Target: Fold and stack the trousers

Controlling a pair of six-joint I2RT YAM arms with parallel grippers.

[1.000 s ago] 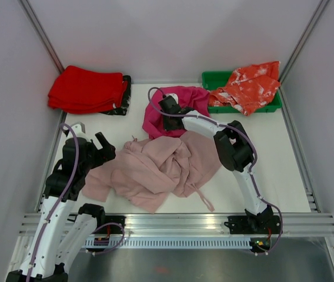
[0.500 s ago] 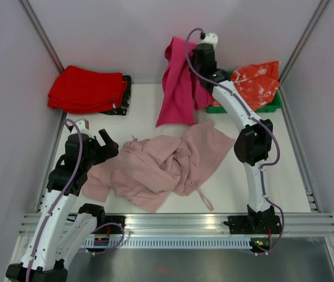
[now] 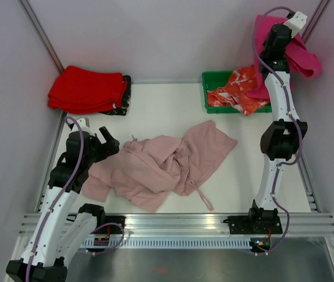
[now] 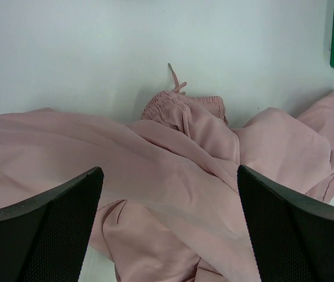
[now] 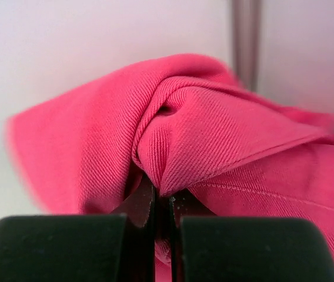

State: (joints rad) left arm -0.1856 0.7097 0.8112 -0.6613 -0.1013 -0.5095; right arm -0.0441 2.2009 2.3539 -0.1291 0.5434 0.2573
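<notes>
White table (image 3: 155, 111) below, and my right hand (image 5: 162, 205) is clamped on the magenta garment (image 5: 202, 135), held high to clear it away, I reckon, while my left hand (image 3: 101, 143) hangs wide apart with the crumpled pink trousers (image 3: 161, 164) just beneath it, ready to grab.

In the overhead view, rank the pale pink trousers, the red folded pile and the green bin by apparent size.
1. Pale pink trousers, largest.
2. Red folded pile and green bin look alike; orange cloth partly covers the bin.

Right pincer (image 5: 162, 202) swung magenta garment (image 3: 305, 59) away from trousers (image 3: 161, 167), now high above green bin (image 3: 214, 77); trousers' far edge uncovered.
</notes>
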